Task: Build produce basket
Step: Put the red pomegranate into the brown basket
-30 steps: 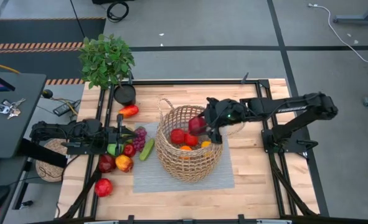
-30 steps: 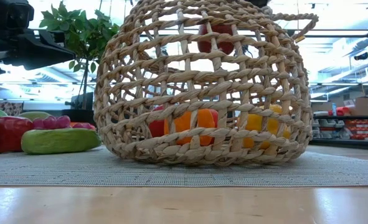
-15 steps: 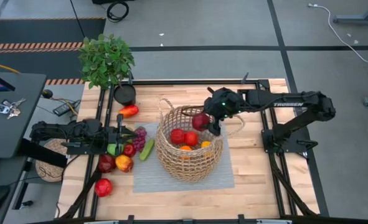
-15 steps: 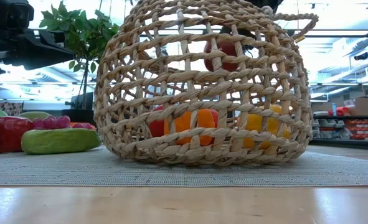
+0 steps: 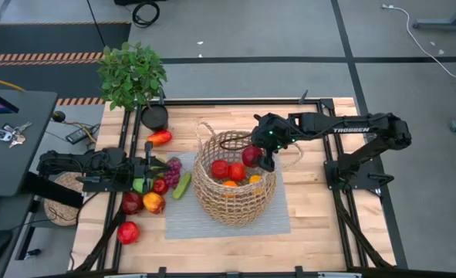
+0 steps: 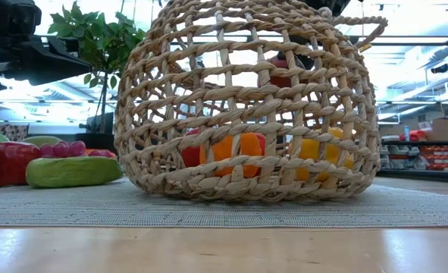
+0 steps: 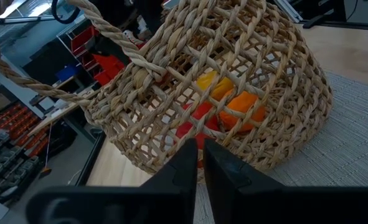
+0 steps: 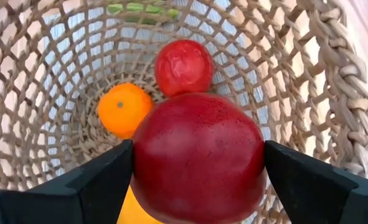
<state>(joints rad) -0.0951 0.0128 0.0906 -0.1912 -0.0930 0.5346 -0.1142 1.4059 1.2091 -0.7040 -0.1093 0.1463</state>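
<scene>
Red apple (image 8: 198,152) pinched in my right hand (image 5: 260,152), held over the wicker basket (image 5: 234,202) mid-tabletop. Orange (image 8: 124,109) and another apple (image 8: 184,66) lie inside. My left hand (image 5: 146,174) rests pressed together by the loose produce (image 5: 154,193).

Right gripper (image 8: 198,163) clamps dark red apple (image 8: 198,155) over basket (image 8: 308,68) — orange (image 8: 124,109), smaller red apple (image 8: 184,67) below.
</scene>
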